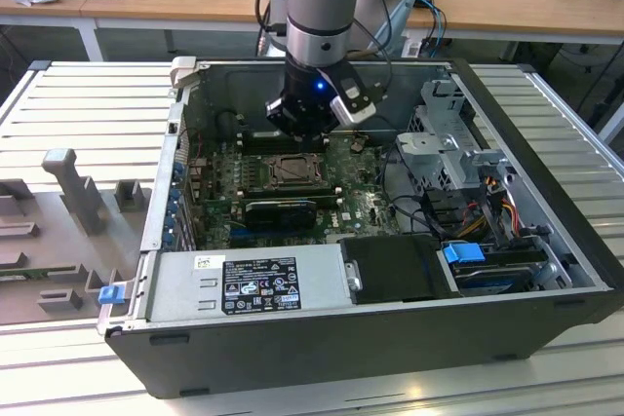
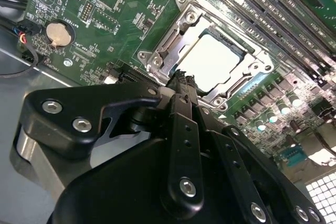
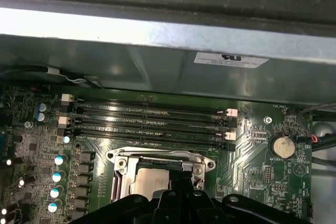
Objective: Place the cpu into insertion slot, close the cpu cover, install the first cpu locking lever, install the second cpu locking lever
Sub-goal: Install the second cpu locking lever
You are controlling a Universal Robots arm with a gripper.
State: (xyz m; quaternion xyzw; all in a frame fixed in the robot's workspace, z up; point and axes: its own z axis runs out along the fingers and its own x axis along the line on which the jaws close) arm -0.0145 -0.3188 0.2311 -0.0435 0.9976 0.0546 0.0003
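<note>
Open computer case on the ribbed table. Power supply box along the near wall. Beyond it, green board; cpu lies flat in the insertion slot, cpu cover down around it. Gripper hovers just above the slot's edge, fingers pressed together, holding nothing. Memory slots farther back.

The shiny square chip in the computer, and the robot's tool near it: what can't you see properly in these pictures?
- The cpu: in the first wrist view the black tool covers its near part.
- The cpu cover: its near edge is behind the tool in the second wrist view.
- The locking levers: too thin to make out in the exterior view.
- The tool's tip: behind the arm's wrist in the exterior view.
</note>
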